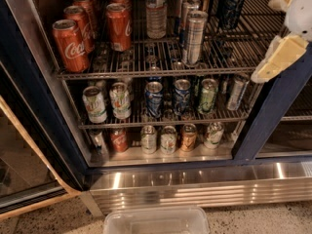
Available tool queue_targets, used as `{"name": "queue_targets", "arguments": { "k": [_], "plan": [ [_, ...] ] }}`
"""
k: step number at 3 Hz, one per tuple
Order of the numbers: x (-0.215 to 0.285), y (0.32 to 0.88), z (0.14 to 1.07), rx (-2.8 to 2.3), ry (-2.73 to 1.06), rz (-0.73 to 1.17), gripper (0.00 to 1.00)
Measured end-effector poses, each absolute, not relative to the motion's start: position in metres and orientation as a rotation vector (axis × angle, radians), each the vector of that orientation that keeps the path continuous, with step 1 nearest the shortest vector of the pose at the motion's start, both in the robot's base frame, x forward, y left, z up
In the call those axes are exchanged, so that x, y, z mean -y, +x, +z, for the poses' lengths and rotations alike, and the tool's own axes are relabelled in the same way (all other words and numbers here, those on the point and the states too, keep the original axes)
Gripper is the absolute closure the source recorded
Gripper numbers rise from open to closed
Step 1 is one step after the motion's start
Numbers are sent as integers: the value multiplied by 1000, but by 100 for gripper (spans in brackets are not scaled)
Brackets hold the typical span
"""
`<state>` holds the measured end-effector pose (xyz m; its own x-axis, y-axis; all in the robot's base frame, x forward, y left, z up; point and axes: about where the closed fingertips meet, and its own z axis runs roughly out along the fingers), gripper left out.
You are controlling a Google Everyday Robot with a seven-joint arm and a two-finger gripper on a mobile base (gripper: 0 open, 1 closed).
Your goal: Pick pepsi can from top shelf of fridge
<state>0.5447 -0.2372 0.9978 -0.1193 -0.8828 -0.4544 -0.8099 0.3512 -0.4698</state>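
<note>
The pepsi can (232, 5), dark navy with pale swirls, stands at the back right of the top shelf (146, 74), a wire rack in the fridge (195, 185). Its top is just inside the frame edge. My gripper (265, 38) is at the right edge of the view, in front of the fridge's dark blue post and to the right of and below the pepsi can. Its cream fingers (277, 58) are spread apart and hold nothing. It is not touching the can.
Red Coca-Cola cans (71, 44) fill the top shelf's left side. Tall slim silver cans (194, 35) and a bottle (156, 11) stand in the middle. Two lower racks hold several mixed cans (153, 99). The open glass door (19, 174) is at left. A clear plastic bin (156, 221) lies on the floor.
</note>
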Motion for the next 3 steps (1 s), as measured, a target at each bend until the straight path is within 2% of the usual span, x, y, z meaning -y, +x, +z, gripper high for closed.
{"name": "queue_targets", "arguments": {
  "k": [1,3],
  "plan": [
    [243,588,1008,-1898,-1439,-122,0],
    [239,592,1007,-1871,-1422,-122,0]
  ]
}}
